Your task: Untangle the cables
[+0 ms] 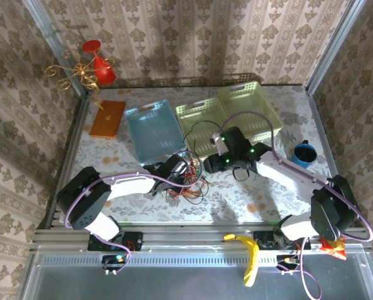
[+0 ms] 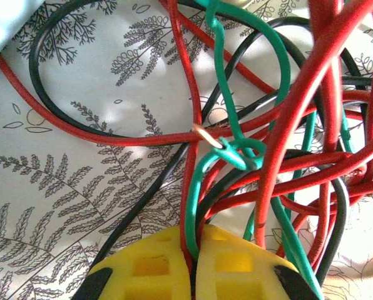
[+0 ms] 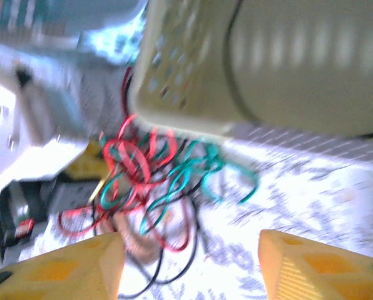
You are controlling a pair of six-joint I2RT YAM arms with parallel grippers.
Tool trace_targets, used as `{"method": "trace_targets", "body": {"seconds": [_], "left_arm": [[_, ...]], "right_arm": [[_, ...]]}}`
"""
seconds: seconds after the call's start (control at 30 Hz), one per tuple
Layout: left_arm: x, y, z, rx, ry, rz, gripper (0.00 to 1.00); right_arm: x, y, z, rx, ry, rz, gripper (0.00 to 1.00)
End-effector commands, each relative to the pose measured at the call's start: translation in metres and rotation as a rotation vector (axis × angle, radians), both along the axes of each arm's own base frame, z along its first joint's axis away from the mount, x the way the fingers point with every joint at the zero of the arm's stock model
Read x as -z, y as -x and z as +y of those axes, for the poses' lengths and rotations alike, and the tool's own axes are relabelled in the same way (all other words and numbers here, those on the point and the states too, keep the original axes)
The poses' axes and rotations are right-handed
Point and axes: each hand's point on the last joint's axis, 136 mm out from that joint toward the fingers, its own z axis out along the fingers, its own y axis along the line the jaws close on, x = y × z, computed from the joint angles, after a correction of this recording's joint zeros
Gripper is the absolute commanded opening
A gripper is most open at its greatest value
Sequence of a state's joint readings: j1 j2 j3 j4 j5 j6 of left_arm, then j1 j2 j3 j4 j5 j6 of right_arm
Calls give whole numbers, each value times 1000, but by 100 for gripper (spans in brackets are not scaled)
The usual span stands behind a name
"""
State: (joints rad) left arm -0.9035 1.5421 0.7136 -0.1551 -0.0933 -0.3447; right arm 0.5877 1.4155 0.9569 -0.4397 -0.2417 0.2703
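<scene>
Cables (image 2: pixel 240 153) in red, black and green begin right at the left gripper (image 2: pixel 194 253), whose yellow fingers are pressed together on a red and a green strand. The rest of the knot piles up just beyond them on the fern-patterned table (image 2: pixel 49 187). The right gripper (image 3: pixel 189 262) is partly open and empty, with the tangle lying near ahead of it, beside a pale basket (image 3: pixel 193 75).

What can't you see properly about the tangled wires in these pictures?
1. Left wrist view: the red cable, green cable and black cable run off the picture edges, so most of their ends are cut off.
2. Left wrist view: the jaws of the left gripper hide how many strands they pinch.
3. Right wrist view: the tangle is blurred; crossings unreadable.
4. Top view: the tangle is too small, partly under the left arm.
</scene>
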Motion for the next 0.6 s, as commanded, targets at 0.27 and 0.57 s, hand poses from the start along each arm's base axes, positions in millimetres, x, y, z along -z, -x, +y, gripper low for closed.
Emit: {"method": "trace_targets", "body": {"seconds": [0.27,0.57], "left_arm": [[8,14,5,18,-11,53,0],[8,14,6,13,-13,54,0]], "right_arm": [[81,49,5,-142,156,234,52],[109,55,8,-198,298,236,53]]}}
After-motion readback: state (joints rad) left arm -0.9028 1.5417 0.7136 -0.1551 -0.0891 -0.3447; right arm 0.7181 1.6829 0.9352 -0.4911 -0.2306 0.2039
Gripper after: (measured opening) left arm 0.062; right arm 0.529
